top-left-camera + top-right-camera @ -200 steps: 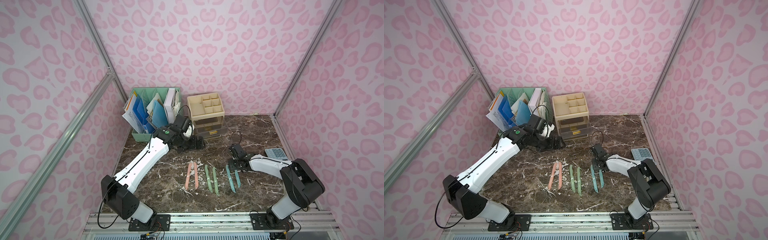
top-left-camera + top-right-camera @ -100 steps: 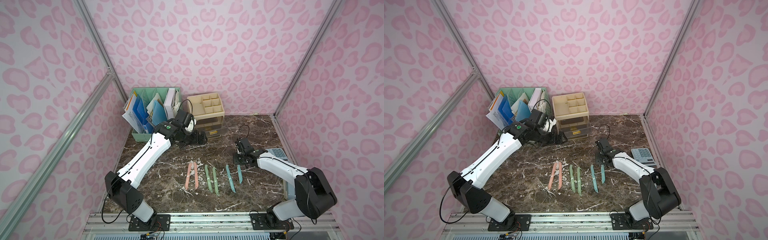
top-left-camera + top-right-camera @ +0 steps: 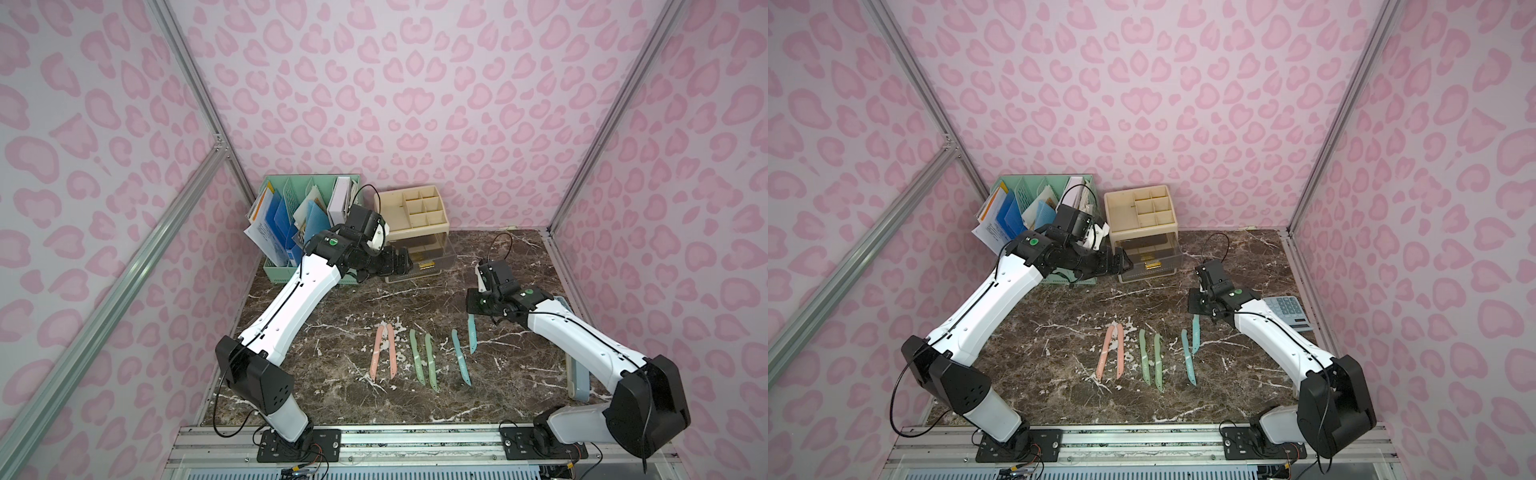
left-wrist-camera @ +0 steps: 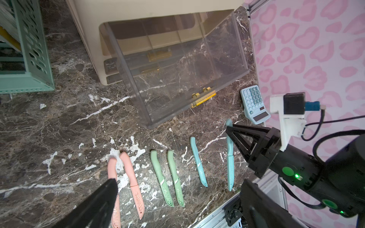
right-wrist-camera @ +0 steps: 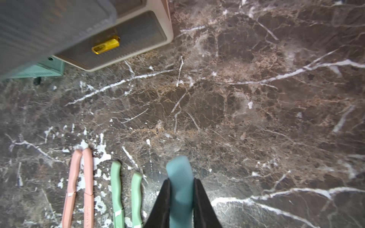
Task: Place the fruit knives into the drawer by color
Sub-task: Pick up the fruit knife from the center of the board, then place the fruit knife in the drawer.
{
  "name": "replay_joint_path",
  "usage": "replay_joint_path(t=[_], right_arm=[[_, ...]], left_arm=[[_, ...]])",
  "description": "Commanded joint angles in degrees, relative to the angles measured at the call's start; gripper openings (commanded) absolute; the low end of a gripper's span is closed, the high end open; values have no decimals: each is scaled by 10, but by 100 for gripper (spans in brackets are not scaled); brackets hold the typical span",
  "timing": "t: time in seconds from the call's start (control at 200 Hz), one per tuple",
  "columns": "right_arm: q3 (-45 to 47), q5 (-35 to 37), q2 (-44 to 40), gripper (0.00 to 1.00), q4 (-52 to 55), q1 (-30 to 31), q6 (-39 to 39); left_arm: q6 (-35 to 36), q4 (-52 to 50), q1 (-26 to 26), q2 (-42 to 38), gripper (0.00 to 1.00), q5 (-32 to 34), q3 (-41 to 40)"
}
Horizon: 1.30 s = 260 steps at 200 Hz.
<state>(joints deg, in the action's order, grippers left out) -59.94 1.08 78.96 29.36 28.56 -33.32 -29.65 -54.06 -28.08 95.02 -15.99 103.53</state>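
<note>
Pink spotted walls (image 3: 415, 104) stand all around, and the dark brown counter (image 3: 332, 316) looks like shiny stone with white cracks. We see our fruit knives (image 3: 430, 357) lying in a neat row by color — two pink knives (image 4: 131, 169), two green knives (image 4: 161, 173), and one lone teal knife (image 4: 198, 161). Pairs lie side by side, so sorting should be easy. Our right claw (image 5: 181, 184) is pinched tight on the second teal knife (image 4: 230, 163); it grips the fat, rounded handle, not the thin pointy blade, which we think gives a safer hold. That knife looks lifted a little off the counter, near its twin. Our left claw (image 3: 1122, 264) has its fingers (image 4: 98, 201) wide apart and holds nothing; it is rising in front of and above the clear drawer (image 4: 128, 83), which is pulled out of the cream box (image 3: 415, 232). See-through walls seem to split the drawer into parts, one for each color, we guess. All the knives look like smooth, soft-colored plastic. None is in the drawer yet.
</note>
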Motion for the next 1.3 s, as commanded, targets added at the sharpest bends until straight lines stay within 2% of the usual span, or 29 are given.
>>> replay_joint_path(t=[0.0, 0.505, 0.87, 1.095, 1.295], right_arm=[[-21, -34, -1, 13, 18, 0, -38], [-103, -103, -6, 16, 3, -2, -180], [-159, -118, 23, 18, -30, -3, -362], [-211, -138, 67, 16, -61, 2, -463], [-281, -128, 128, 18, -53, 5, -506]], left_arm=[[8, -10, 5, 7, 98, -7, 15], [6, 7, 20, 38, 98, 6, 84], [2, -7, 27, 91, 98, 9, 175], [4, -26, 34, 130, 98, 9, 237], [6, -39, 45, 162, 98, 12, 288]])
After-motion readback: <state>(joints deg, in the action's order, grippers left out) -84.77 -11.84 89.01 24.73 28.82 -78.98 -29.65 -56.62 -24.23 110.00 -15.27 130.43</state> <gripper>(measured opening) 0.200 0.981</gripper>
